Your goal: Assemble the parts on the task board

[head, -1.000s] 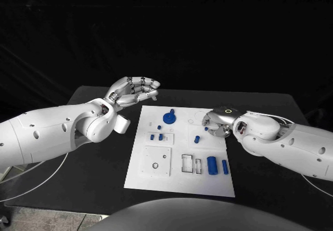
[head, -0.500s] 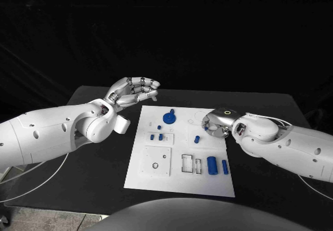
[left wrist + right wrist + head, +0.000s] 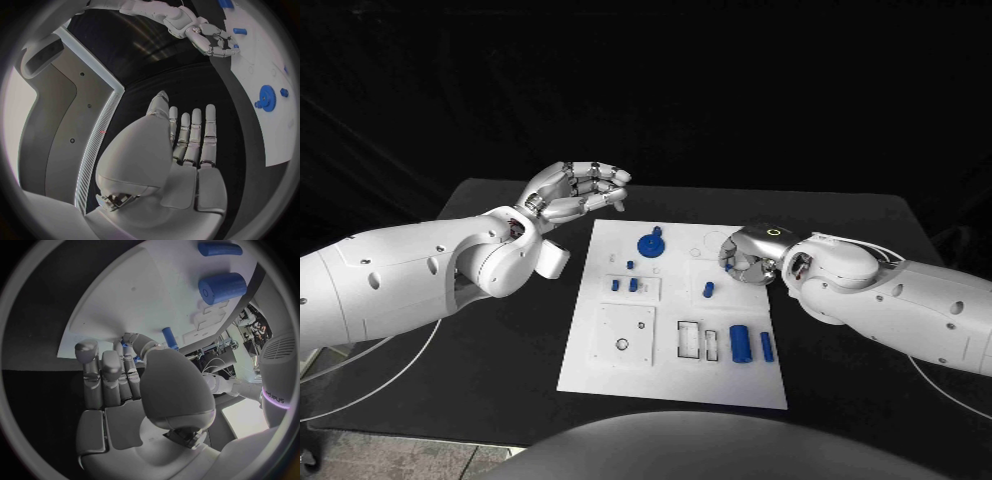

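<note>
On the black table (image 3: 502, 330) sits the white task board (image 3: 678, 375), with the blue parts spread across it. Near the far end there's a blue gear (image 3: 651, 243), the same one that shows up in the left wrist view (image 3: 267, 95). A few small blue pegs (image 3: 625, 285) stand just below it in a little recessed block. Down toward the near right corner of the board a fat blue cylinder (image 3: 740, 342) lies right beside a thinner blue pin (image 3: 767, 346). The right wrist view catches both too, cylinder (image 3: 222, 288) and pin (image 3: 219, 249).

The left hand (image 3: 577, 190) hovers off the board's far left corner, above the table, palm up-ish with fingers curled in loosely. From its own wrist camera the left hand (image 3: 187, 150) looks pretty flat, fingers straight and side by side, nothing in it.

The right hand (image 3: 747, 252) is over the right side of the board near the far edge, fingers bent above the surface. In the right wrist view the hand (image 3: 125, 385) has its fingertips (image 3: 130, 340) crowded together above the white plate. There's a bit of blue between them and another short blue peg (image 3: 169, 337) just beside the thumb. Honestly can't tell whether it's actually pinching that blue bit or only touching it.
</note>
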Robot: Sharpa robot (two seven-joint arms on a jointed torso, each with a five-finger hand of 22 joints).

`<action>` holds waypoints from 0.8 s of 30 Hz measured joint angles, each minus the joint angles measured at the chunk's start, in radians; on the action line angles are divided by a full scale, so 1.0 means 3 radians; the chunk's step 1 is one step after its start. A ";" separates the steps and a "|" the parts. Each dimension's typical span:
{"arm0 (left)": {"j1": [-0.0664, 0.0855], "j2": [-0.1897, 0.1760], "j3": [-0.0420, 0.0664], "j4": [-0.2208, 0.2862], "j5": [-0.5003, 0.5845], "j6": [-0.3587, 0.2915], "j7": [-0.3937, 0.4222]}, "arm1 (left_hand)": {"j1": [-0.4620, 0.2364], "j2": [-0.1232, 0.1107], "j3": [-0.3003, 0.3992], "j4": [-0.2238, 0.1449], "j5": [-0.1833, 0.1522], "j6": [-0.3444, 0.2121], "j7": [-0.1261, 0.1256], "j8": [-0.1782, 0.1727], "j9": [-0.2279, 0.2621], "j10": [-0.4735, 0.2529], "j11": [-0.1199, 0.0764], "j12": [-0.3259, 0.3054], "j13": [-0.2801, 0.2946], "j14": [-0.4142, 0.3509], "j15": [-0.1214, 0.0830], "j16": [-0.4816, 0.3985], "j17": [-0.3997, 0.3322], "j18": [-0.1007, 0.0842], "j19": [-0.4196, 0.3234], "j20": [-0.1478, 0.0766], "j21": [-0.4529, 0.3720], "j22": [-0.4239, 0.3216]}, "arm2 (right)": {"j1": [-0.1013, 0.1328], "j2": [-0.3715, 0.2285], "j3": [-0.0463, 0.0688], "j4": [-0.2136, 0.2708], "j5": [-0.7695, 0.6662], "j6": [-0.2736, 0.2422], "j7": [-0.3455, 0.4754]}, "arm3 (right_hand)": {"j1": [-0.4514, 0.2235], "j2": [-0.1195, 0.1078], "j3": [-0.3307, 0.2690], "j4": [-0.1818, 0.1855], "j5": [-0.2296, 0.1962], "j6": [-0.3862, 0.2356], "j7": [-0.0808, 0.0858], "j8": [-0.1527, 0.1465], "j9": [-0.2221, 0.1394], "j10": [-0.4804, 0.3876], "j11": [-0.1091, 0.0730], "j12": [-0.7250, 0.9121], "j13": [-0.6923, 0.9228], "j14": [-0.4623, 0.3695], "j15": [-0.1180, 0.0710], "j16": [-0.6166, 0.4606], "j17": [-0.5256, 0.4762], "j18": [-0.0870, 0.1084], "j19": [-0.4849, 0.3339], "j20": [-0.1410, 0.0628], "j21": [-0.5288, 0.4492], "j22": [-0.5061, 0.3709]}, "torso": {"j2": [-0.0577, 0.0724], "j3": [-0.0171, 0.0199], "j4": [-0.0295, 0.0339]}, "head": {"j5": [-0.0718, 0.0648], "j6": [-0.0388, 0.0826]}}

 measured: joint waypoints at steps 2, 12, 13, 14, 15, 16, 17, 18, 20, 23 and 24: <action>-0.0001 0.0000 -0.0002 -0.0003 0.0000 0.0000 -0.0004 | 0.0000 0.0000 0.0000 0.0000 0.0000 -0.0010 0.0010 0.0000 -0.0004 0.0001 0.0001 0.0000 -0.0005 0.0007 0.0007 0.0000 -0.0003 0.0000 0.0006 0.0006 0.0000 0.0000 | -0.0002 -0.0009 -0.0002 0.0001 0.0018 -0.0021 0.0016 | 0.0005 0.0005 -0.0003 -0.0003 -0.0006 0.0000 0.0000 0.0000 0.0011 0.0025 -0.0002 -0.0015 -0.0028 -0.0005 -0.0005 -0.0016 -0.0014 0.0000 0.0000 0.0000 0.0000 0.0000 | 0.0000 0.0000 0.0000 | -0.0001 0.0000; -0.0003 0.0003 -0.0014 -0.0017 -0.0001 -0.0001 -0.0026 | 0.0027 0.0027 -0.0030 0.0010 0.0012 -0.0034 0.0034 0.0035 -0.0044 0.0013 0.0013 0.0000 -0.0061 0.0012 0.0012 -0.0010 -0.0055 0.0000 0.0017 -0.0006 -0.0049 -0.0014 | 0.0105 -0.0178 -0.0001 0.0210 0.0103 -0.0138 0.0051 | 0.0031 0.0003 -0.0012 -0.0012 -0.0009 -0.0013 0.0013 -0.0039 0.0027 0.0074 0.0020 -0.0064 -0.0106 -0.0017 0.0007 -0.0039 -0.0045 0.0000 0.0000 0.0000 -0.0023 -0.0001 | -0.0004 -0.0002 -0.0002 | -0.0002 0.0000; -0.0003 0.0006 -0.0017 -0.0020 -0.0001 -0.0001 -0.0029 | 0.0031 0.0031 -0.0041 0.0005 0.0012 -0.0034 0.0033 0.0047 -0.0056 0.0013 0.0013 0.0000 -0.0081 0.0011 0.0013 -0.0034 -0.0077 0.0009 0.0017 -0.0006 -0.0066 -0.0019 | 0.0144 -0.0210 0.0000 0.0269 0.0113 -0.0150 0.0050 | 0.0031 0.0003 -0.0012 -0.0012 -0.0002 -0.0020 0.0020 -0.0050 0.0025 0.0081 0.0026 -0.0074 -0.0112 -0.0017 0.0007 -0.0039 -0.0046 0.0000 0.0000 0.0000 -0.0023 -0.0001 | -0.0004 -0.0002 -0.0003 | -0.0004 0.0000; -0.0003 0.0008 -0.0020 -0.0021 -0.0001 -0.0001 -0.0032 | 0.0031 0.0031 -0.0051 0.0014 0.0012 -0.0035 0.0035 0.0052 -0.0068 0.0013 0.0013 0.0000 -0.0105 -0.0001 0.0025 -0.0058 -0.0104 0.0047 0.0018 -0.0006 -0.0084 -0.0025 | 0.0176 -0.0236 0.0001 0.0320 0.0121 -0.0158 0.0050 | 0.0031 0.0003 -0.0012 -0.0011 0.0003 -0.0021 0.0021 -0.0052 0.0020 0.0082 0.0028 -0.0080 -0.0119 -0.0017 0.0007 -0.0039 -0.0047 0.0000 0.0000 0.0000 -0.0023 -0.0001 | -0.0005 -0.0002 -0.0003 | -0.0004 0.0000; -0.0004 0.0011 -0.0023 -0.0022 -0.0001 -0.0001 -0.0033 | 0.0033 0.0033 -0.0069 0.0014 0.0012 -0.0047 0.0047 0.0068 -0.0082 0.0013 0.0013 0.0000 -0.0131 -0.0007 0.0031 -0.0085 -0.0134 0.0051 0.0012 0.0000 -0.0107 -0.0034 | 0.0209 -0.0263 0.0002 0.0375 0.0128 -0.0166 0.0049 | 0.0031 0.0003 -0.0012 -0.0012 0.0003 -0.0021 0.0021 -0.0056 0.0017 0.0083 0.0028 -0.0081 -0.0127 -0.0017 0.0007 -0.0039 -0.0047 0.0000 0.0000 0.0000 -0.0023 -0.0001 | -0.0006 -0.0004 -0.0003 | -0.0006 0.0000; -0.0004 0.0014 -0.0026 -0.0023 -0.0001 -0.0001 -0.0035 | 0.0045 0.0045 -0.0074 0.0009 0.0012 -0.0052 0.0052 0.0084 -0.0094 0.0010 0.0015 0.0000 -0.0155 -0.0007 0.0031 -0.0106 -0.0160 0.0051 0.0004 0.0008 -0.0124 -0.0040 | 0.0240 -0.0287 0.0005 0.0431 0.0135 -0.0173 0.0047 | 0.0031 0.0003 -0.0012 -0.0011 0.0003 -0.0021 0.0021 -0.0065 0.0014 0.0083 0.0028 -0.0081 -0.0131 -0.0017 0.0007 -0.0039 -0.0047 0.0000 0.0000 0.0000 -0.0023 -0.0001 | -0.0006 -0.0004 -0.0003 | -0.0008 0.0000; -0.0004 0.0018 -0.0033 -0.0025 -0.0001 -0.0001 -0.0037 | 0.0052 0.0052 -0.0081 0.0015 0.0012 -0.0052 0.0052 0.0090 -0.0105 0.0000 0.0025 0.0000 -0.0179 -0.0015 0.0038 -0.0127 -0.0185 0.0051 -0.0004 0.0015 -0.0145 -0.0048 | 0.0281 -0.0321 0.0006 0.0515 0.0143 -0.0181 0.0043 | 0.0031 0.0003 -0.0012 -0.0011 0.0003 -0.0028 0.0028 -0.0066 0.0009 0.0091 0.0036 -0.0081 -0.0135 -0.0017 0.0007 -0.0039 -0.0047 0.0000 0.0000 0.0000 -0.0018 -0.0001 | -0.0007 -0.0004 -0.0003 | -0.0008 0.0000; -0.0004 0.0022 -0.0040 -0.0027 -0.0001 -0.0001 -0.0038 | 0.0052 0.0052 -0.0101 0.0018 0.0012 -0.0052 0.0052 0.0106 -0.0120 -0.0005 0.0030 0.0000 -0.0213 -0.0035 0.0027 -0.0156 -0.0220 0.0051 -0.0007 0.0019 -0.0172 -0.0062 | 0.0306 -0.0343 0.0008 0.0579 0.0149 -0.0186 0.0040 | 0.0031 0.0003 -0.0012 -0.0011 0.0003 -0.0033 0.0033 -0.0078 0.0007 0.0100 0.0033 -0.0094 -0.0143 -0.0017 0.0007 -0.0029 -0.0047 0.0000 0.0000 0.0000 -0.0002 -0.0001 | -0.0007 -0.0004 -0.0003 | -0.0008 0.0000; -0.0004 0.0029 -0.0053 -0.0032 -0.0001 -0.0001 -0.0040 | 0.0052 0.0052 -0.0121 0.0018 0.0015 -0.0070 0.0069 0.0124 -0.0141 -0.0005 0.0031 0.0000 -0.0265 -0.0081 0.0031 -0.0204 -0.0272 0.0051 -0.0032 0.0043 -0.0222 -0.0084 | 0.0343 -0.0377 0.0010 0.0710 0.0160 -0.0195 0.0034 | 0.0031 0.0003 -0.0012 -0.0011 0.0004 -0.0033 0.0033 -0.0087 0.0003 0.0105 0.0027 -0.0096 -0.0151 -0.0008 0.0015 -0.0003 -0.0042 -0.0001 0.0012 0.0013 0.0018 -0.0001 | -0.0009 -0.0005 -0.0002 | -0.0009 0.0000; -0.0007 0.0039 -0.0069 -0.0041 0.0002 -0.0004 -0.0041 | 0.0075 0.0075 -0.0151 0.0023 0.0037 -0.0082 0.0081 0.0168 -0.0180 -0.0035 0.0046 -0.0025 -0.0365 -0.0150 0.0048 -0.0291 -0.0373 0.0051 -0.0068 0.0079 -0.0325 -0.0139 | 0.0361 -0.0389 0.0009 0.0880 0.0169 -0.0193 0.0022 | 0.0031 0.0003 -0.0007 -0.0016 0.0003 -0.0032 0.0033 -0.0112 -0.0007 0.0127 0.0037 -0.0099 -0.0168 0.0032 0.0028 0.0053 0.0001 0.0000 0.0038 0.0035 0.0095 -0.0001 | -0.0011 -0.0005 0.0001 | -0.0011 0.0000; -0.0011 0.0042 -0.0075 -0.0045 0.0004 -0.0004 -0.0041 | 0.0075 0.0075 -0.0158 0.0027 0.0051 -0.0088 0.0087 0.0171 -0.0194 -0.0049 0.0048 -0.0033 -0.0399 -0.0171 0.0051 -0.0319 -0.0407 0.0051 -0.0080 0.0092 -0.0364 -0.0162 | 0.0360 -0.0377 0.0007 0.0940 0.0171 -0.0187 0.0017 | 0.0031 0.0003 -0.0003 -0.0021 0.0003 -0.0032 0.0034 -0.0113 -0.0012 0.0133 0.0031 -0.0103 -0.0177 0.0045 0.0017 0.0073 0.0015 0.0000 0.0055 0.0029 0.0119 -0.0001 | -0.0011 -0.0005 0.0001 | -0.0011 0.0000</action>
